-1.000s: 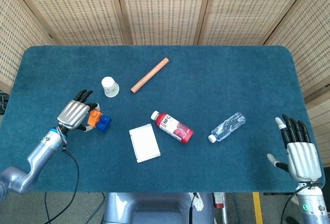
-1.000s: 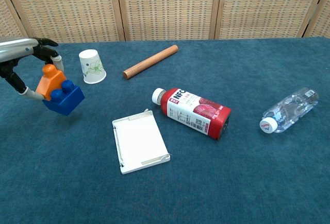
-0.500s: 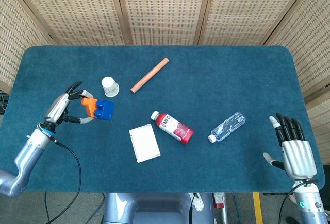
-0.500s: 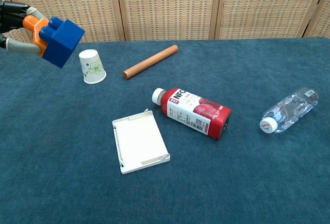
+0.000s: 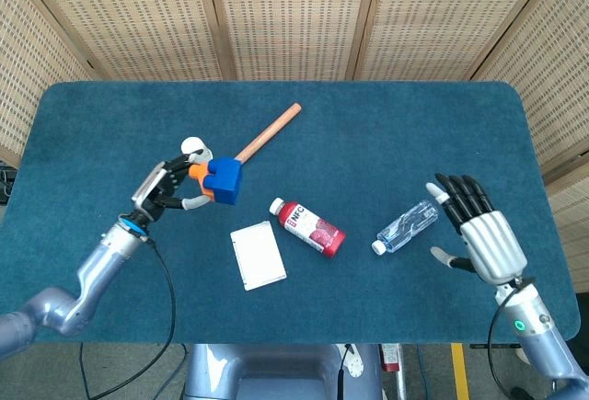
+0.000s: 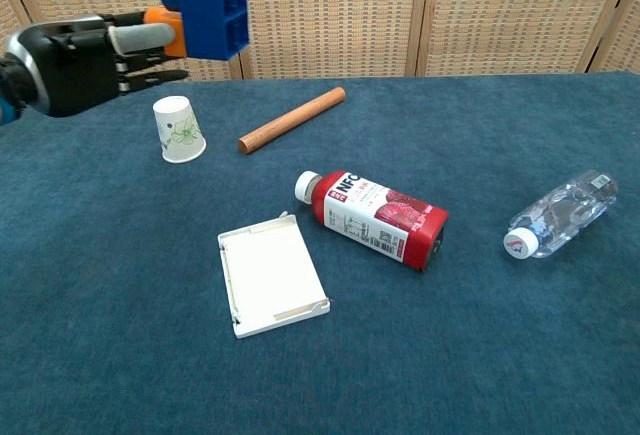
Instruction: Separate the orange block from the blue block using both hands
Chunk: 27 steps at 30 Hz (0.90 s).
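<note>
Left hand (image 5: 164, 188) gripping boxy plastic orange block (image 5: 198, 180) joined to blue block (image 5: 223, 180), right hand (image 5: 485, 239) splayed, empty

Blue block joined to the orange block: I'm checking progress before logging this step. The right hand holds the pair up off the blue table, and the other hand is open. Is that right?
Not quite. The left hand holds the blue block and orange block up off the table, as the head view shows; the right hand is the open one.
</note>
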Tool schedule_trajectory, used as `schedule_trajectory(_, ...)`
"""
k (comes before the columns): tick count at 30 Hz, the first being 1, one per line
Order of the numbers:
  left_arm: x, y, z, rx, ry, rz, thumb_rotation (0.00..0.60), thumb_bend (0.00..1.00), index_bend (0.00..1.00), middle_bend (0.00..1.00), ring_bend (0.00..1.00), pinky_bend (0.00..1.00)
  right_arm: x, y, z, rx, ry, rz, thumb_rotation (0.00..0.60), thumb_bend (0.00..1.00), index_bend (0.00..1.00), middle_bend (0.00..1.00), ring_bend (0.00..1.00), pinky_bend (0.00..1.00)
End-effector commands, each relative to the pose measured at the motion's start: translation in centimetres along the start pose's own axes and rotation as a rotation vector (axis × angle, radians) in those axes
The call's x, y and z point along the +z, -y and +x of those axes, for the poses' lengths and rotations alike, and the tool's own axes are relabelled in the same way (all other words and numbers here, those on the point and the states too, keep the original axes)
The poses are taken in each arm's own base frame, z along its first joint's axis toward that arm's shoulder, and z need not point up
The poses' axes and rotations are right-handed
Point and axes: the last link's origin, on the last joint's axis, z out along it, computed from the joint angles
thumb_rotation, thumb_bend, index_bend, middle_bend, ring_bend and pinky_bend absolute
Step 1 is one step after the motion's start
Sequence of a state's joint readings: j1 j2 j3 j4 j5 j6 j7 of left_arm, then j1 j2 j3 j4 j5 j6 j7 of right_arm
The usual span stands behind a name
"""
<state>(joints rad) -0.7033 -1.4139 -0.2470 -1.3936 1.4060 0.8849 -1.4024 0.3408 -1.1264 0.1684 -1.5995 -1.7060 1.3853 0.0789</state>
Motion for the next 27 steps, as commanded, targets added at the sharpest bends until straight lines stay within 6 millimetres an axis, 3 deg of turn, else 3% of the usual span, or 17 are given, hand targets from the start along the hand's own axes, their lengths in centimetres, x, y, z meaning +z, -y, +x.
schedule_trajectory(1, 1.7, 0.6, -2.2, -0.071, 0.043, 0.022, 0.600, 0.27, 0.55, 0.54, 0.00, 0.00, 3.3, 0.5, 0.6, 0.047, 0.003, 0.094, 0.600, 0.00, 0.00, 0.01, 0.00, 0.00)
schedule_trajectory(13, 4.3, 0.2, -7.3, -0.233, 0.143, 0.042, 0.600, 0.27, 0.55, 0.54, 0.00, 0.00, 9.9, 4.1, -0.7, 0.085, -0.040, 0.270, 0.600, 0.00, 0.00, 0.02, 0.00, 0.00)
schedule_trajectory(21, 5.5, -0.1, -10.0, -0.279, 0.188, 0.063, 0.600, 0.27, 0.55, 0.54, 0.00, 0.00, 12.6, 6.9, -1.5, 0.091, -0.089, 0.324, 0.600, 0.00, 0.00, 0.03, 0.00, 0.00)
schedule_trajectory(27, 5.5, -0.4, -10.8, -0.315, 0.198, 0.068, 0.600, 0.27, 0.55, 0.54, 0.00, 0.00, 13.5, 8.7, -2.2, 0.110, -0.119, 0.339, 0.600, 0.00, 0.08, 0.13, 0.00, 0.00)
